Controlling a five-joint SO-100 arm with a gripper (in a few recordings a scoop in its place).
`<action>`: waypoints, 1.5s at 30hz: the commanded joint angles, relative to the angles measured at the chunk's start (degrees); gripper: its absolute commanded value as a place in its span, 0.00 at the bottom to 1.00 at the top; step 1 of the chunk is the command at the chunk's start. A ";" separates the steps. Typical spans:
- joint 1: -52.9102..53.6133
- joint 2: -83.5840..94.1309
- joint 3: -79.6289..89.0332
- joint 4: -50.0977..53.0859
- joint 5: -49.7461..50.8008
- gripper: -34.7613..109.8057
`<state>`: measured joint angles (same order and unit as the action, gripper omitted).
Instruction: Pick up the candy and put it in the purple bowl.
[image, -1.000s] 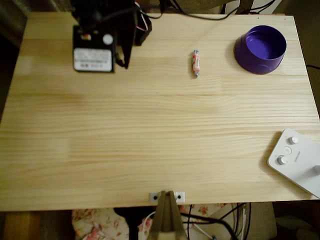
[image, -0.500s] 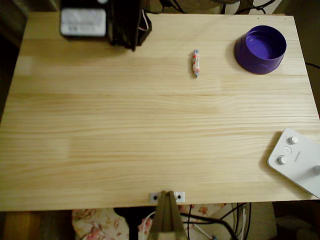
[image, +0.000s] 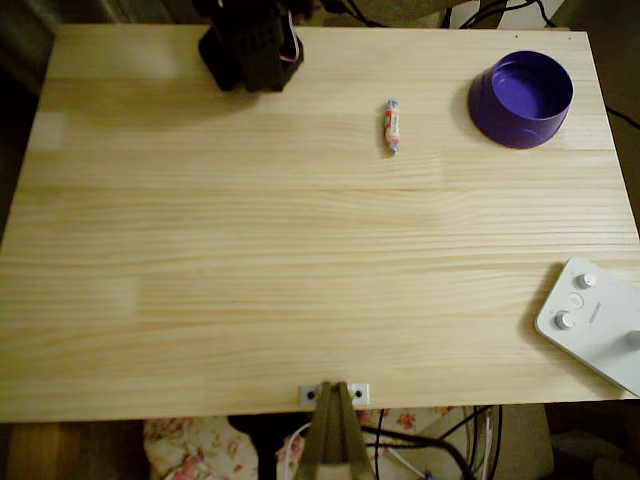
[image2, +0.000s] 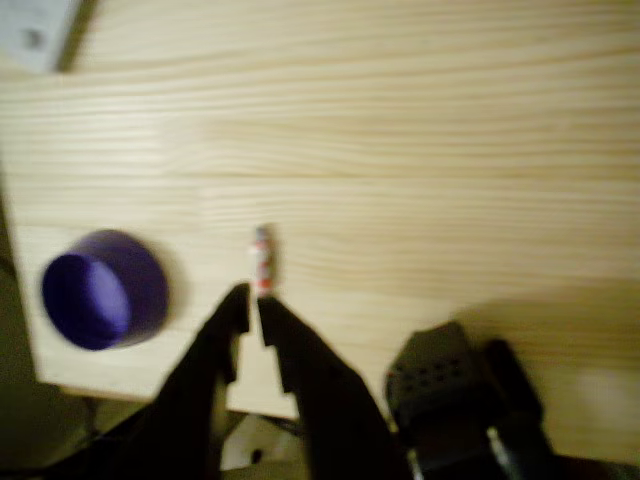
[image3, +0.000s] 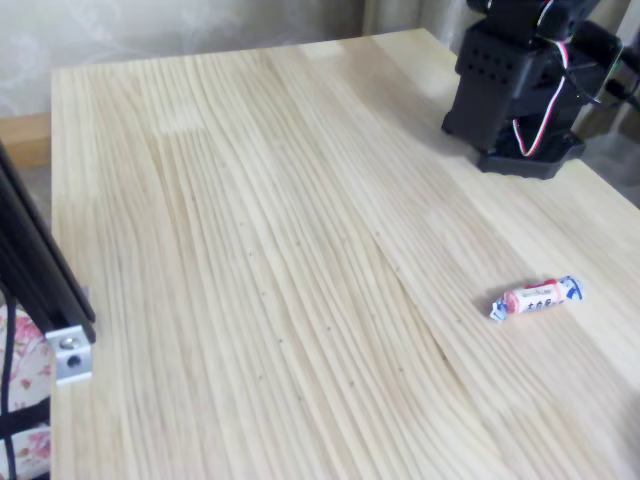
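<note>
In the overhead view, the wrapped candy (image: 392, 126) is seen on the wooden table (image: 300, 280) in the upper middle of the frame, its long axis running nearly straight up and down. The purple bowl (image: 521, 98) stands to its right, near the upper right corner, well apart from it. The arm's black base (image: 250, 45) is at the upper left, so the candy lies between base and bowl. A white device with knobs (image: 590, 320) sits at the lower right edge.

In the wrist view, which is blurred, the gripper (image2: 250, 312) is seen at lower centre with its two dark tips close together, only a narrow gap between them, and nothing held. The candy (image2: 262, 260) lies just above the tips in the frame, almost in line with the gap, its length pointing toward them. The bowl (image2: 100, 290) is at the left.

In the fixed view, the candy (image3: 535, 298) rests at the lower right, slightly tilted, well apart from the arm's base (image3: 525, 85) at the upper right.

A wider opening is judged necessary before closing across the candy's short side.
</note>
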<state>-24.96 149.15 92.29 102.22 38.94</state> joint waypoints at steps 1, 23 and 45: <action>-5.19 -1.05 -6.94 3.96 6.59 0.23; -26.63 -21.18 -10.02 1.14 33.93 0.23; -41.40 -27.95 13.45 -18.37 43.68 0.24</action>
<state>-64.86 121.55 105.82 84.20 84.46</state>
